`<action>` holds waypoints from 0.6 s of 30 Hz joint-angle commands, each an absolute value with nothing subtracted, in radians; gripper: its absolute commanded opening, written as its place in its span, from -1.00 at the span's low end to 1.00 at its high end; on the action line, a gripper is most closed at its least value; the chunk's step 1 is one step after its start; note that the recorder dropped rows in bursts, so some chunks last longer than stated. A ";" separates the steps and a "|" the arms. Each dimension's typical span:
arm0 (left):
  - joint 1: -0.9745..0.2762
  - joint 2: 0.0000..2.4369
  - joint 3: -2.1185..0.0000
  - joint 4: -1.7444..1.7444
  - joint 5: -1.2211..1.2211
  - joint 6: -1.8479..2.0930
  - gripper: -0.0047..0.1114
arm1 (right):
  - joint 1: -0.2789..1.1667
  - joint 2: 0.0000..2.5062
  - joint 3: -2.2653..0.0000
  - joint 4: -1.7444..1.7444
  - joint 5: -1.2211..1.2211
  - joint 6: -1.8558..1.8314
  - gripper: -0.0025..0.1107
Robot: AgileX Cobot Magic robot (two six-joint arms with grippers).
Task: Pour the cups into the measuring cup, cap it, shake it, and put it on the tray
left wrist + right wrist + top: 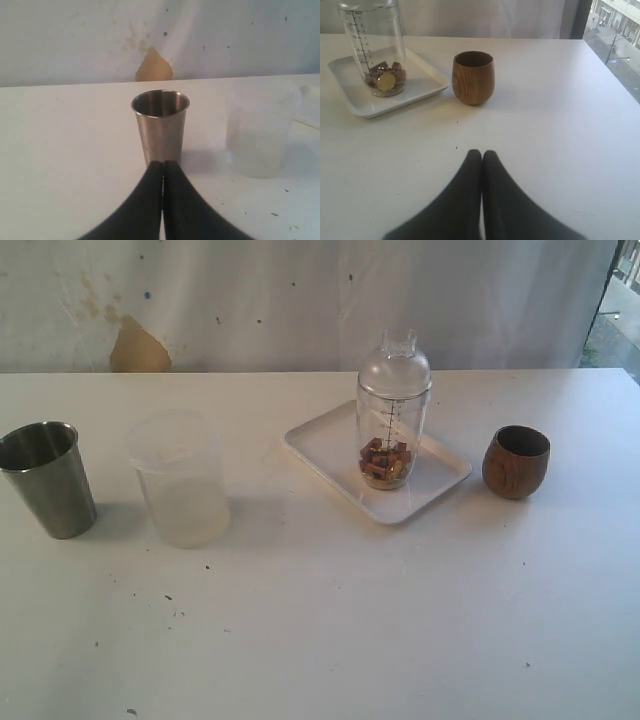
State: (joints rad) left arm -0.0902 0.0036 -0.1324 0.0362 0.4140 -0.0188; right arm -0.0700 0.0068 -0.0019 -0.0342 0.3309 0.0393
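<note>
The measuring cup [392,430], clear with a black scale and a domed clear cap, stands upright on the white tray [330,445] with brown pieces and a coin in its bottom. It also shows in the right wrist view as the measuring cup [375,50] on the tray [420,87]. The steel tumbler [45,478] stands far left, the frosted plastic cup [180,480] beside it, the wooden cup [516,461] right of the tray. My left gripper [163,163] is shut and empty just short of the tumbler [160,125]. My right gripper [482,153] is shut and empty, short of the wooden cup [473,77].
The white table [320,620] stretches across the exterior view, with a pale wall [300,300] behind it. A window [615,30] lies past the table's right edge. Neither arm shows in the exterior view.
</note>
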 commanded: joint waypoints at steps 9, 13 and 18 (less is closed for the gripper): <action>-0.079 0.000 0.000 0.000 0.330 -0.025 -0.91 | -0.065 0.000 0.000 -0.037 0.322 0.038 -0.96; -0.079 0.000 0.000 0.000 0.198 -0.025 -0.91 | -0.065 0.000 0.000 -0.037 0.322 0.038 -0.96; -0.079 0.000 0.000 0.000 0.173 -0.025 -0.91 | -0.065 0.000 0.000 -0.037 0.322 0.038 -0.96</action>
